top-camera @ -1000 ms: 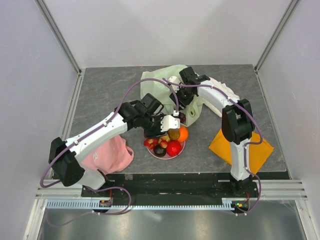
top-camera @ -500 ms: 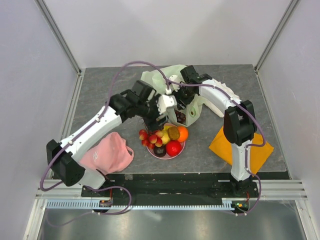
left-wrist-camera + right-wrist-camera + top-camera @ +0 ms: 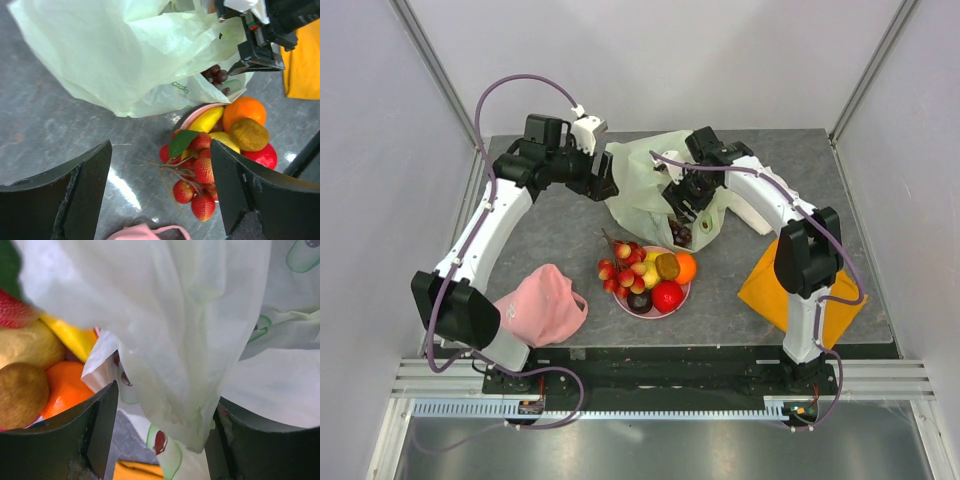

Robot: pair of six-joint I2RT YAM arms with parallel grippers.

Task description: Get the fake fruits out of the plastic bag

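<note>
The pale green plastic bag [image 3: 638,182] lies at the back centre, and also shows in the left wrist view [image 3: 125,55]. Dark purple grapes [image 3: 681,236] sit in its mouth. My right gripper [image 3: 683,199] is open at the mouth, with bag film [image 3: 190,330] hanging between its jaws. On the pink plate [image 3: 629,309] lie an orange [image 3: 687,267], a red apple [image 3: 667,296], a banana [image 3: 206,120], a dark plum [image 3: 639,300] and a brown fruit [image 3: 667,266]. The berry cluster [image 3: 620,268] lies over the plate's left rim. My left gripper [image 3: 603,178] is open and empty, raised beside the bag's left side.
A pink cap [image 3: 542,305] lies front left. An orange cloth [image 3: 807,290] lies front right. A white cloth [image 3: 767,207] sits behind the right arm. Frame posts and white walls enclose the grey table [image 3: 540,235].
My left arm has lifted off the plate and swung back and left to the bag's left side, leaving the berry cluster at the plate. The right gripper has stayed at the bag's mouth.
</note>
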